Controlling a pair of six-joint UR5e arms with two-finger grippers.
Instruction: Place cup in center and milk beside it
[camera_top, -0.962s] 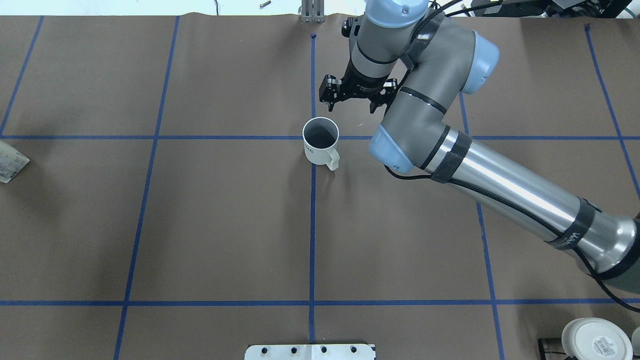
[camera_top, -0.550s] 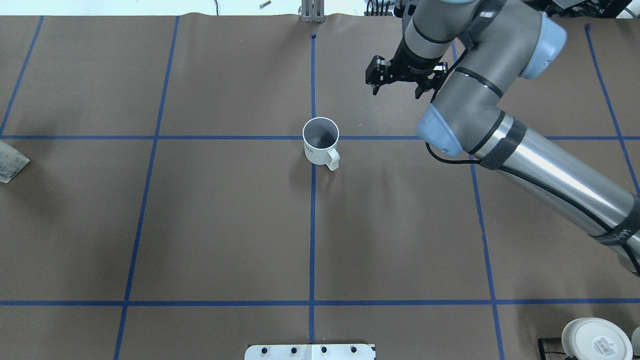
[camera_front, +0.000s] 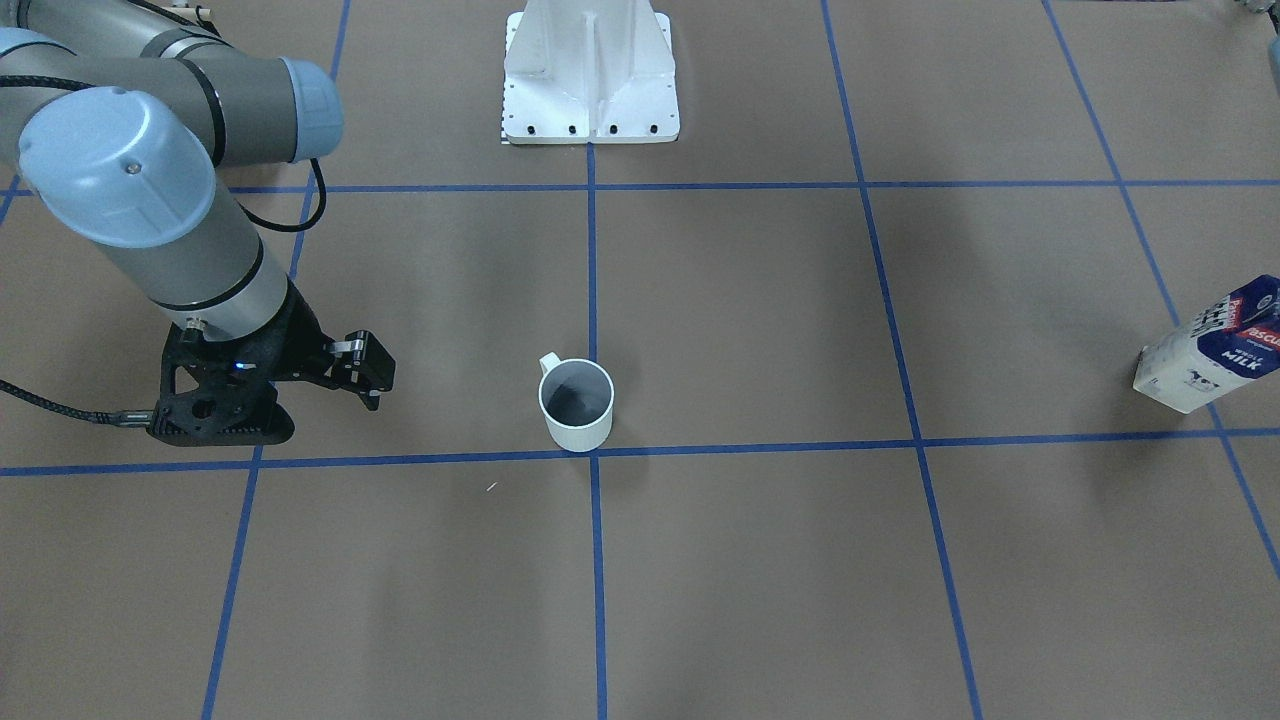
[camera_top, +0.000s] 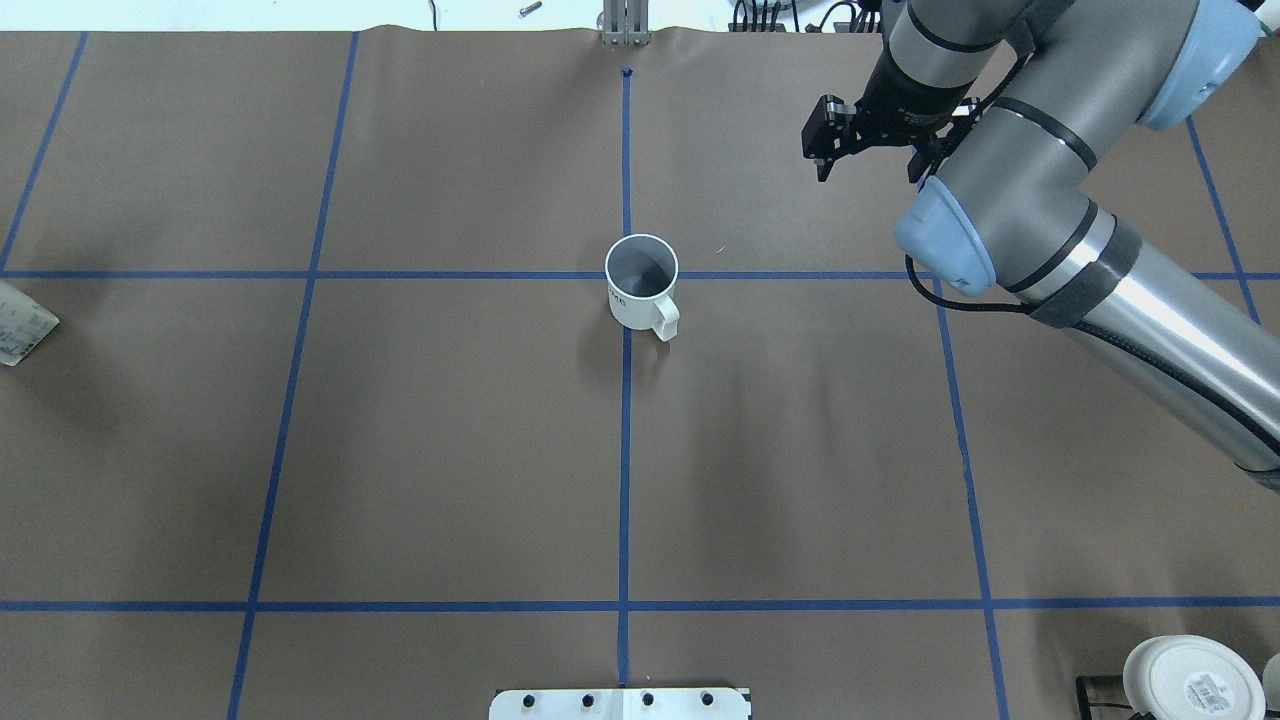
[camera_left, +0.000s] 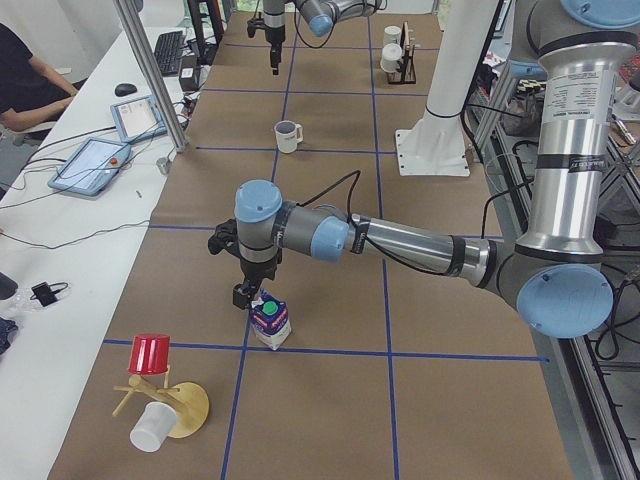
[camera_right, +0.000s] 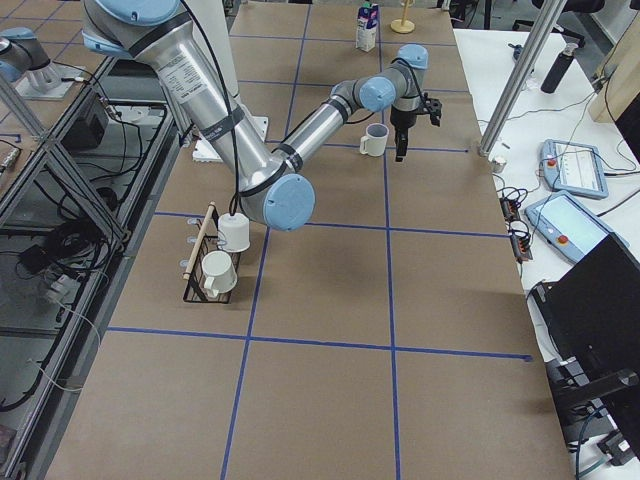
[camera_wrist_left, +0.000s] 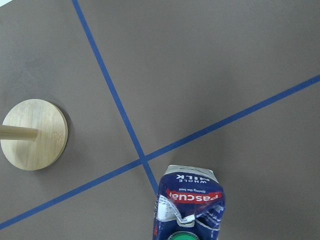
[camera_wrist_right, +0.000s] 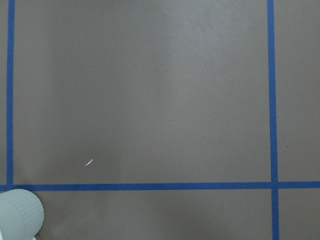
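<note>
The cup (camera_top: 641, 290), a small white mug with a dark grey inside, stands upright on the center (camera_top: 626, 275), where two blue tape lines cross. It also shows in the front view (camera_front: 577, 405). My right gripper (camera_top: 866, 172) is open and empty, well to the right of the cup and farther back. The milk (camera_front: 1210, 350), a white and dark-blue carton with a green cap, stands far off at the table's left end. My left gripper (camera_left: 245, 295) hangs close over the milk (camera_left: 270, 320); I cannot tell whether it is open. The left wrist view shows the carton top (camera_wrist_left: 190, 210) and no fingers.
A wooden stand (camera_left: 165, 405) with a red cup (camera_left: 150, 355) and a white cup is near the milk. A rack with white mugs (camera_right: 215, 265) sits at the right end. The white base plate (camera_front: 590, 75) is at the robot's side.
My right arm has swung away from the cup, to the right and towards the far edge, with the gripper open and empty. The cup has not moved.
</note>
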